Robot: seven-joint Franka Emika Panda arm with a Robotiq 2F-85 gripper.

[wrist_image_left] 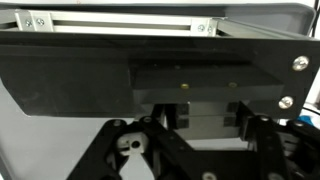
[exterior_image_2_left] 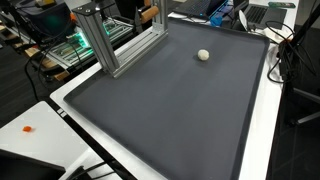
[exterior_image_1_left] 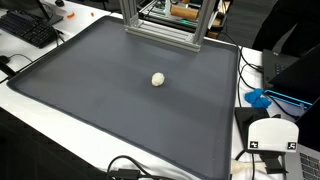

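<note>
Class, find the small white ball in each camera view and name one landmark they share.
Exterior view: the white ball lies near the middle of the grey mat, below the aluminium frame.
Exterior view: the ball lies toward the mat's upper right, right of the frame.
Wrist view: not in it.
Shared landmark: the aluminium frame; a bar of it seems to cross the wrist view's top.

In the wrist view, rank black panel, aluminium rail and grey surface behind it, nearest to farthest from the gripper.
1. black panel: straight ahead of the gripper.
2. aluminium rail: behind it, along the top.
3. grey surface: beyond the rail, top right.
</note>
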